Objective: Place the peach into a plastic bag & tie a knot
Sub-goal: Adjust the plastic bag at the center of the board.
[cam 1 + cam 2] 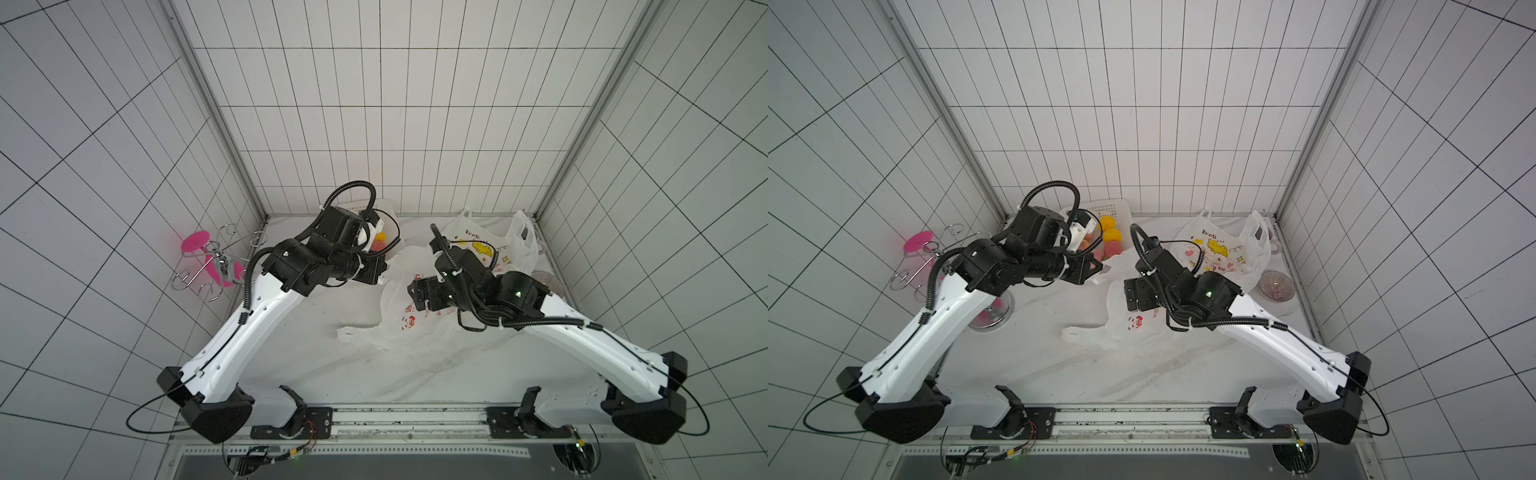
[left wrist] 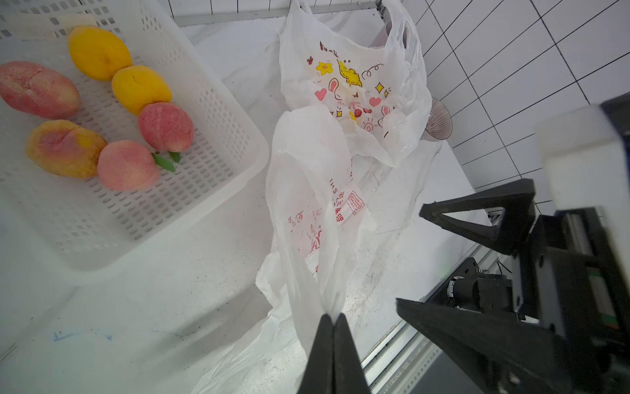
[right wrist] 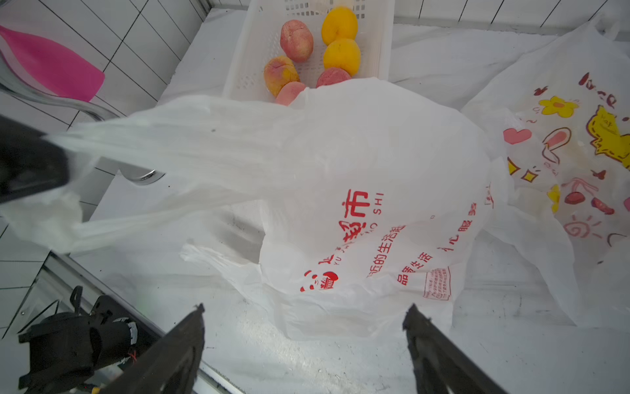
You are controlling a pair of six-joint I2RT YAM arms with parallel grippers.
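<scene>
Your left gripper (image 2: 333, 317) is clenched on a stretched handle of the red-printed supermarket bag (image 3: 358, 163); your right gripper (image 3: 306, 308) is released, jaws spread beside it.

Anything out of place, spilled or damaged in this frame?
Nothing spilled or damaged. The red-print bag lies slumped on the table, one handle pinched in the shut fingers of the left gripper; the right gripper is open above it. The peaches sit in the basket.
</scene>
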